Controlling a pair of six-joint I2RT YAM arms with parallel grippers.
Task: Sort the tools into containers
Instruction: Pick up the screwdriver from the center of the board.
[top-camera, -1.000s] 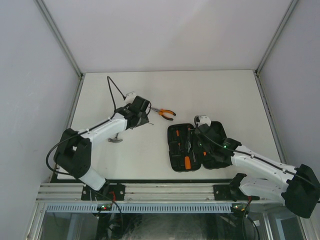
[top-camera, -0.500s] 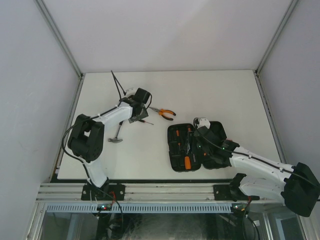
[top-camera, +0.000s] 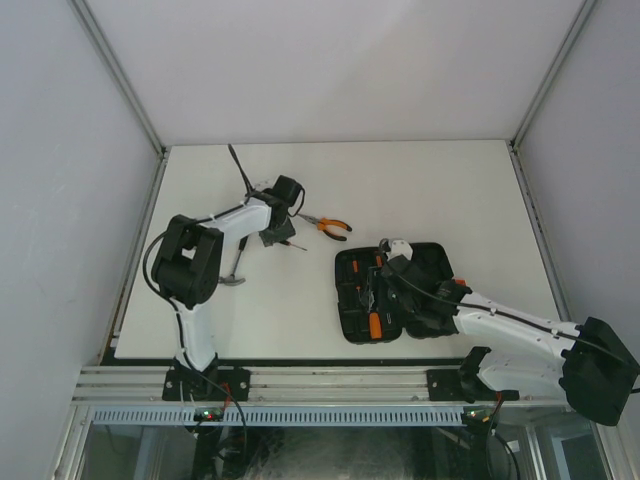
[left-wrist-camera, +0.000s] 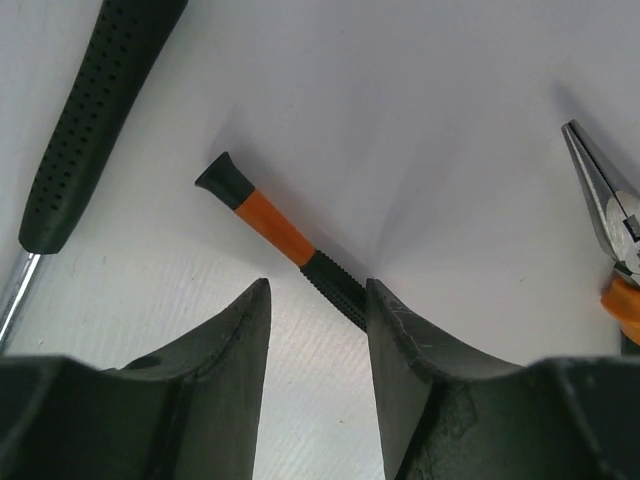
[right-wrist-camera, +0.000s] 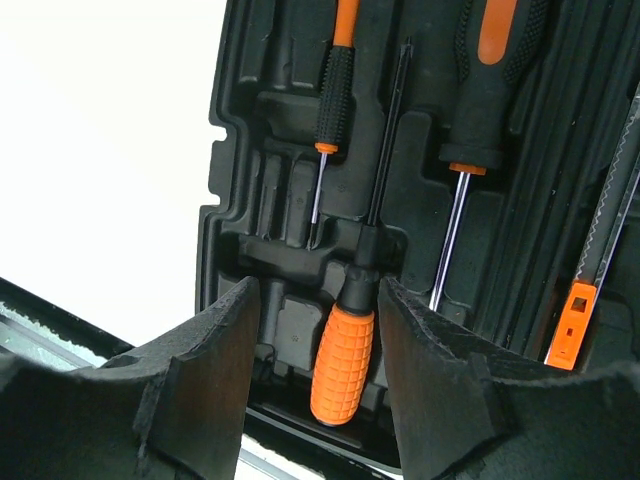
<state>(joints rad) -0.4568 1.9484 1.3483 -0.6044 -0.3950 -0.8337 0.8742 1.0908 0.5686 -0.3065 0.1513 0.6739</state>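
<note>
The black tool case (top-camera: 425, 262) lies open at centre right. My right gripper (top-camera: 385, 287) hovers over its tray, open and empty. In the right wrist view the gripper (right-wrist-camera: 318, 300) straddles a thick orange-handled screwdriver (right-wrist-camera: 343, 365) lying in its slot. A thin screwdriver (right-wrist-camera: 335, 90) and a black-and-orange one (right-wrist-camera: 490, 80) lie beyond it. My left gripper (top-camera: 280, 230) is open and low over a thin loose screwdriver (left-wrist-camera: 275, 225) on the table. In the left wrist view the gripper (left-wrist-camera: 317, 300) has the shaft end of the handle running to its right finger (left-wrist-camera: 400, 340). The hammer (left-wrist-camera: 90, 120) and the pliers (left-wrist-camera: 610, 230) lie to either side.
In the top view the pliers (top-camera: 331, 227) lie right of my left gripper and the hammer (top-camera: 235, 272) lies left of it, near the left arm. An orange latch (right-wrist-camera: 570, 325) sits at the case's right side. White walls close the table (top-camera: 420, 190) at the back and sides.
My left arm has folded back and its gripper has come down lower, staying over the thin screwdriver. My right gripper has moved left and nearer over the case tray.
</note>
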